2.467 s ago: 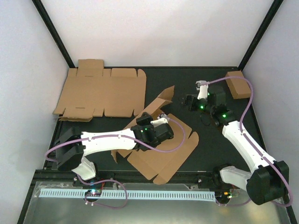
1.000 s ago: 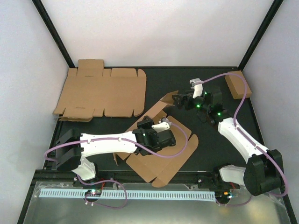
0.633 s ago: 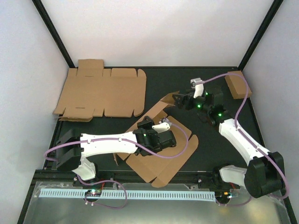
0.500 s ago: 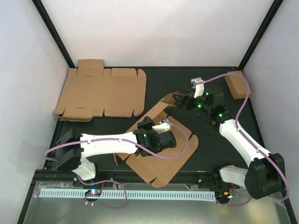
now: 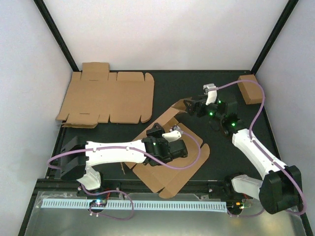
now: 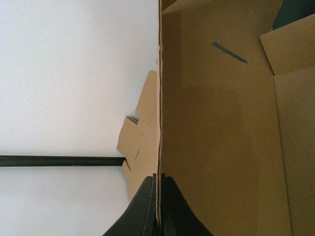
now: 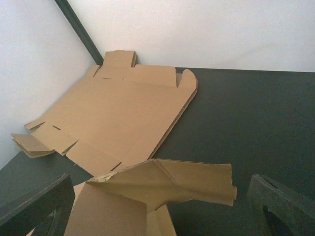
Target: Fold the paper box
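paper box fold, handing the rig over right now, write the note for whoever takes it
Left gripper: shut on a raised panel edge of the paper box.
Right gripper: open, at the box's raised far flap, which shows between its fingers; not gripped.
The box lies mid-table with its near side flat. A spare flat blank is far left, a small closed box far right.
Done: one panel and the far flap lifted.
Left: raise the other walls, tuck the tabs, close the lid.
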